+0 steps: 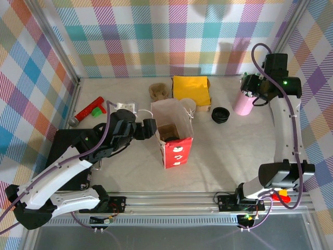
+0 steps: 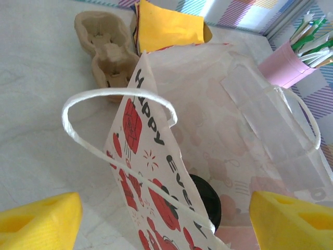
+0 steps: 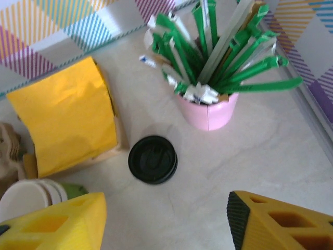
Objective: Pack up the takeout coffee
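Coffee (image 2: 206,200) sits deep inside the bag (image 1: 177,151). In the left wrist view we see only part of its black lid, low between the bag's printed near wall and its pale far wall (the cup body itself is hidden). The bag stands upright and open in the middle of the table (image 1: 218,156), its red-printed side facing the arm bases.

The left gripper (image 1: 150,129) is just beside the bag's left edge, at the level of its mouth. From its wrist camera we see the yellow fingers (image 2: 41,221) spread wide and holding nothing, and one white handle (image 2: 104,96) loops up between them.

The right gripper (image 1: 248,86) hovers at the far right over a pink cup (image 3: 208,112) stuffed with green and white sticks. Its fingers (image 3: 52,224) are also parted and empty.

A loose lid (image 3: 152,159) lies flat on the table just left of the pink cup, apart from it. Yellow napkins (image 1: 191,87) rest behind the bag, and the rims of stacked cups (image 3: 28,195) show near their front corner. A cardboard carrier (image 2: 106,47) lies left of the napkins. A red tool (image 1: 86,112) lies at the far left, well apart from the bag.
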Robot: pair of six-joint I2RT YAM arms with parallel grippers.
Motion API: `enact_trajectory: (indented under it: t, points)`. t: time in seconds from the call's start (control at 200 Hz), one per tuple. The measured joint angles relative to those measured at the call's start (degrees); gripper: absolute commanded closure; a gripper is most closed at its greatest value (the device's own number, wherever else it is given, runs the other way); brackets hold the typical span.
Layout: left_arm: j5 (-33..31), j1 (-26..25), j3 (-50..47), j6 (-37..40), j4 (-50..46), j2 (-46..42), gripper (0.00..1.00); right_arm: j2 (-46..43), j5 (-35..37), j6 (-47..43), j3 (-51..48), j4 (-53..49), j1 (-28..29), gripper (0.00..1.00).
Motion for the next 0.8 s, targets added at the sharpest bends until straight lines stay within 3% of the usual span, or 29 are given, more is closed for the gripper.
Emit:
enact_trajectory:
  t: [0.19,0.42,0.8]
  points:
    - [0.02,0.02,-0.33,4.52,2.62,-0.81,0.16,7.65,-1.57,-1.03,1.03,6.38,-1.68,0.45]
    - [0.37,0.02,-1.07,8.44,4.85,-0.85,0.16,18.36,-1.81,-2.99,7.26,7.58,-1.77,0.59]
    - [0.7,0.02,-3.02,11.37,6.78,-0.85,0.15,21.35,-0.24,-5.2,9.81,6.91,-1.77,0.72]
